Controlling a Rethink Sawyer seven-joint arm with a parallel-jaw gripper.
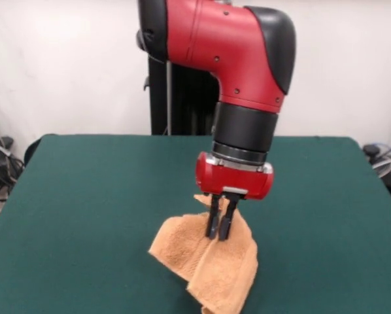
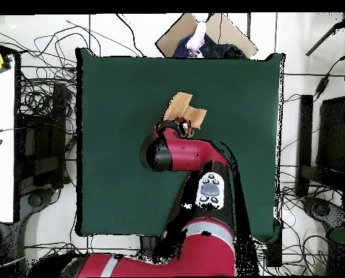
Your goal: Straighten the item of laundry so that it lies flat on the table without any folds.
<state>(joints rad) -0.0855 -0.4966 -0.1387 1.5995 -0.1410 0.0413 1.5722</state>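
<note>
Covering most of both views, the table [image 1: 84,196] wears a dark green felt-like top, and its cloth is bare except for one small heap. From the front camera the red and black arm [image 1: 235,46] comes down from the top of the picture, and its thick black wrist ends in a red block just above the table, a little right of centre. From overhead the same arm [image 2: 189,153] reaches from the base at the bottom up toward the far half of the green top.

Below the red block the gripper [image 1: 220,226] points down at a slant with its two dark fingers [image 1: 212,224] drawn close together, pinching a raised fold of the item of laundry [image 1: 208,261]. That orange-tan terry towel sits toward the near edge in the front view, right of the table's middle. It is bunched and not flat: its upper part is gathered up at the fingers, while overlapping folds hang down and spread onto the green cloth to the left and near side. Overhead, the towel [image 2: 186,110] shows as a crumpled tan patch just beyond the arm's end.

At the far edge overhead, a brown cardboard box [image 2: 204,32] lies beyond the table.
</note>
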